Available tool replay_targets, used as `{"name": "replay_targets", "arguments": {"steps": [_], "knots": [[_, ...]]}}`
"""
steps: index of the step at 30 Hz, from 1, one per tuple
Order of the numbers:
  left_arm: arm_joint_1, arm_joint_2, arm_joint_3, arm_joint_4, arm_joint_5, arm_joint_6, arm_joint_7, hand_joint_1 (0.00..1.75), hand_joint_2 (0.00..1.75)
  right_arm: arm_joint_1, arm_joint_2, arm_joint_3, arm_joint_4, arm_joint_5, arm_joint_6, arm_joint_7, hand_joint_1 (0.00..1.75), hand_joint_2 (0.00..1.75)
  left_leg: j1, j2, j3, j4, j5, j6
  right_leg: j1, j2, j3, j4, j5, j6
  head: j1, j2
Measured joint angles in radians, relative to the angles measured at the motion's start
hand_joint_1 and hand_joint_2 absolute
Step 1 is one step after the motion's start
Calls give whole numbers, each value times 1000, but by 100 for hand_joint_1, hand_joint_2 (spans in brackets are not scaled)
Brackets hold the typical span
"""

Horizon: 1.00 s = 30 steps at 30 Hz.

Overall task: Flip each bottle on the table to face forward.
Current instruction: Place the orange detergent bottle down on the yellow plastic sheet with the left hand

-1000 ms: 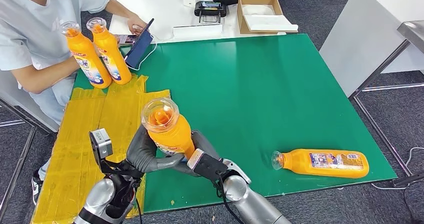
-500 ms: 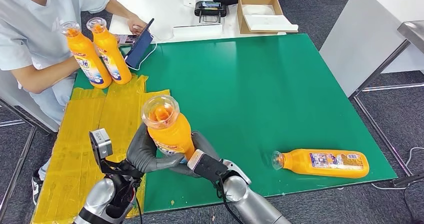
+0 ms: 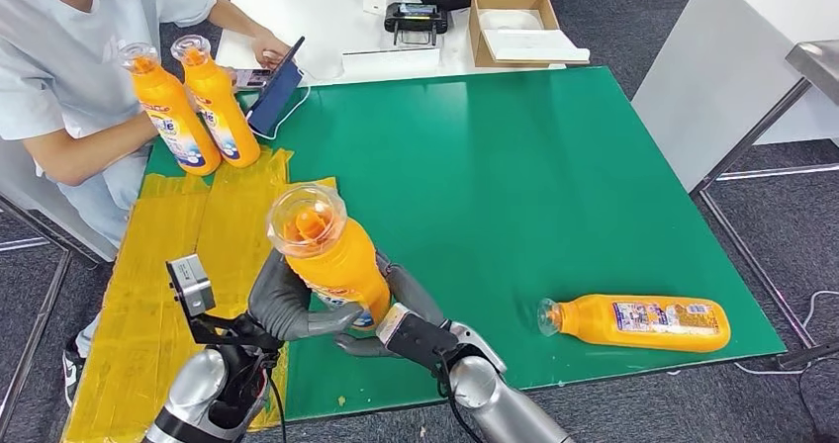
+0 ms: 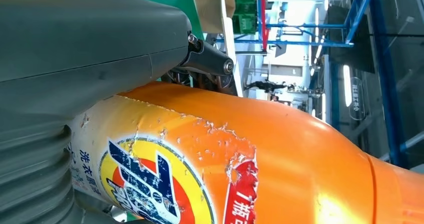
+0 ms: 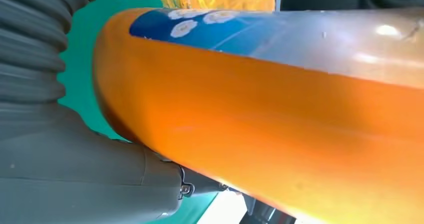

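Bottle upright-ish, tilted left, clear cap up, held over near-left part of green table beside yellow sheet. Left hand wrapped round its left side, right hand opening at lower right side; only left gripping. Torn label facing left wrist camera. Second bottle lying flat at near-right table edge, cap pointing left, label up. Two more bottles standing far left, next to seated person.
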Motion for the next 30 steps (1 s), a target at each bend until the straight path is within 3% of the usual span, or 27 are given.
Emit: {"name": "replay_targets", "arguments": {"steps": [10,19,22,25,27,30], "knots": [[-2,0,0,-15,-14,26,-4,175,175,19,-5,-36,-14,9,-31,-1,0,175,0,0,0,0,0,0,0,0,0,0,0,0,0,0],[-23,3,43,-23,-192,223,-20,175,175,60,-24,-71,-102,38,-80,-11,0,175,0,0,0,0,0,0,0,0,0,0,0,0,0,0],[-34,9,56,-23,-356,343,-33,175,175,74,-31,-80,-140,52,-99,-21,0,175,0,0,0,0,0,0,0,0,0,0,0,0,0,0],[-55,25,74,-17,-636,492,-6,175,175,98,-42,-90,-212,88,-137,-39,0,175,0,0,0,0,0,0,0,0,0,0,0,0,0,0],[-74,42,85,-7,-863,556,50,175,175,117,-52,-94,-280,125,-175,-50,0,175,0,0,0,0,0,0,0,0,0,0,0,0,0,0],[-103,71,92,23,-1202,578,173,175,175,147,-68,-105,-390,189,-236,-64,0,175,0,0,0,0,0,0,0,0,0,0,0,0,0,0]]}}
